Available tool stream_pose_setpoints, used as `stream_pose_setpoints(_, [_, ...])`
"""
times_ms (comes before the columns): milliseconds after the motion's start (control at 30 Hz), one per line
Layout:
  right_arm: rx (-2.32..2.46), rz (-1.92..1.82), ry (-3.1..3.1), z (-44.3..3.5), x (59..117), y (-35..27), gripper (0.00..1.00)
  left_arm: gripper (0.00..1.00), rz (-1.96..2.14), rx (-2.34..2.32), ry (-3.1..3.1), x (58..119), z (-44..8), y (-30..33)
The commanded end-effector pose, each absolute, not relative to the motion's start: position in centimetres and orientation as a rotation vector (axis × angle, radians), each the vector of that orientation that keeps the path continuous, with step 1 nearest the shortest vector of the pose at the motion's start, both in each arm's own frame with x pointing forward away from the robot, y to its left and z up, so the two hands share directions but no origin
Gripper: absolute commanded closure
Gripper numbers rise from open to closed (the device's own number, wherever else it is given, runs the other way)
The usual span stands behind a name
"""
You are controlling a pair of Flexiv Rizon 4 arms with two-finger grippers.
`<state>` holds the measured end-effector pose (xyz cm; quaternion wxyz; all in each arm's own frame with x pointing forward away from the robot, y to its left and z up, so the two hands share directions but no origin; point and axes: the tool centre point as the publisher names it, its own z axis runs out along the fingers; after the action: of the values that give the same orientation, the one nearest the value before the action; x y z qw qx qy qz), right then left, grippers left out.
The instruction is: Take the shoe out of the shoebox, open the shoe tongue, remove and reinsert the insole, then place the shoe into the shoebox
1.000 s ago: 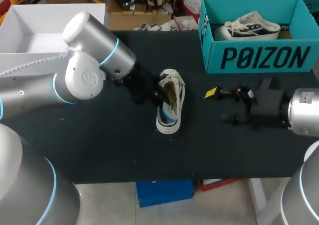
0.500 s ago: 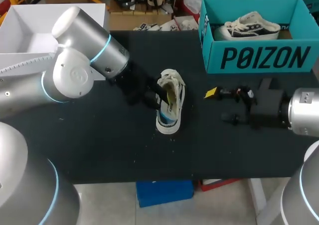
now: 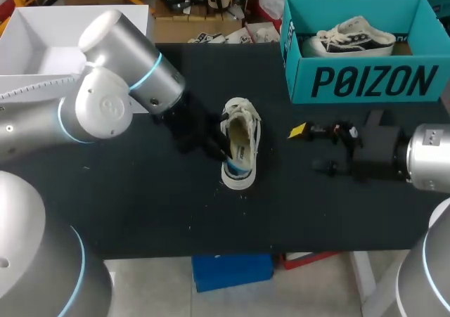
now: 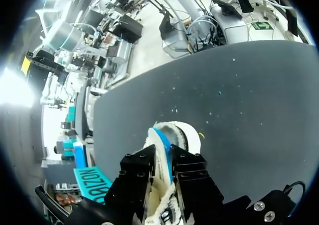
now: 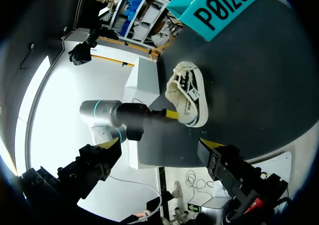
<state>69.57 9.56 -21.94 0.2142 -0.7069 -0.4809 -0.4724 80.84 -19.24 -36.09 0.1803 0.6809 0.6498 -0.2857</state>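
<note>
a: where's your shoe right now?

b: you've got the shoe (image 3: 239,131) out on the dark surface (image 3: 140,211), about the middle of the head view. its laced end points to the top of the frame and its heel to the bottom, and you can look down into its opening.

a: and the left pincer?

b: your left arm comes in from the left of the frame, and the left pincer (image 3: 223,152) sits at the shoe's left side, near the heel. in the left wrist view its two black fingers (image 4: 192,177) are clenched on the shoe's rim, one on each side. a pale fuzzy lining and a blue strip are squeezed between them. you can't tell from here whether that blue strip is the insole.

a: the right one?

b: the right pincer (image 3: 307,148) hangs over the surface at the right of the frame, well apart from the shoe. it's released. in its own wrist view the yellow tips stand wide with nothing between them, and the shoe lies ahead of it.

a: where's the box?

b: the teal shoebox (image 3: 365,81) sits open in the upper right of the head view, at the far edge of the surface. you'll see a second shoe (image 3: 348,36), pale with a dark side, lying inside it. the shoe you're working on is apart from the box, below and left of it in the frame.
</note>
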Motion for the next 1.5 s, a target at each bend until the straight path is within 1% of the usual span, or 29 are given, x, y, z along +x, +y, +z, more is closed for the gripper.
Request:
stream_pose_setpoints(33, [-1.962,-1.308,-1.335,-21.9,69.5,9.5,0.0,0.79,-0.798,1.931,1.844,81.1,-36.5,-19.7])
stream_pose_setpoints(100, [-1.962,-1.308,-1.335,-21.9,69.5,9.5,0.0,0.82,-0.797,1.934,1.847,81.1,-36.6,-19.8])
stream_pose_setpoints(133, [-1.962,-1.308,-1.335,-21.9,69.5,9.5,0.0,0.85,-0.797,1.935,1.848,81.1,-36.7,-19.8])
stream_pose_setpoints(200, [-1.962,-1.308,-1.335,-21.9,69.5,9.5,0.0,0.97,-0.793,1.941,1.851,81.2,-36.9,-19.9])
stream_pose_setpoints(233, [-1.962,-1.308,-1.335,-21.9,69.5,9.5,0.0,1.0,-0.789,1.945,1.854,81.2,-37.0,-20.0])
stream_pose_setpoints(800, [-1.962,-1.308,-1.335,-21.9,69.5,9.5,0.0,1.0,-0.676,1.909,1.921,82.8,-37.9,-19.3])
stream_pose_setpoints(1067, [-1.962,-1.308,-1.335,-21.9,69.5,9.5,0.0,1.0,-0.704,1.936,1.934,82.2,-38.8,-20.1])
stream_pose_setpoints(1100, [-1.962,-1.308,-1.335,-21.9,69.5,9.5,0.0,0.62,-0.707,1.941,1.932,82.0,-38.9,-20.2])
stream_pose_setpoints(1133, [-1.962,-1.308,-1.335,-21.9,69.5,9.5,0.0,0.46,-0.716,1.945,1.929,81.8,-38.8,-20.3])
stream_pose_setpoints(1200, [-1.962,-1.308,-1.335,-21.9,69.5,9.5,0.0,0.4,-0.748,1.94,1.92,81.7,-38.2,-20.2])
stream_pose_setpoints(1233, [-1.962,-1.308,-1.335,-21.9,69.5,9.5,0.0,0.25,-0.768,1.936,1.916,81.6,-37.7,-20.0])
stream_pose_setpoints(1267, [-1.962,-1.308,-1.335,-21.9,69.5,9.5,0.0,0.17,-0.775,1.939,1.908,81.6,-37.1,-19.7])
stream_pose_setpoints(1367, [-1.962,-1.308,-1.335,-21.9,69.5,9.5,0.0,0.13,-0.775,1.951,1.874,81.7,-34.8,-18.8])
stream_pose_setpoints(1500, [-1.962,-1.308,-1.335,-21.9,69.5,9.5,0.0,0.24,-0.776,1.965,1.837,81.9,-32.0,-17.9])
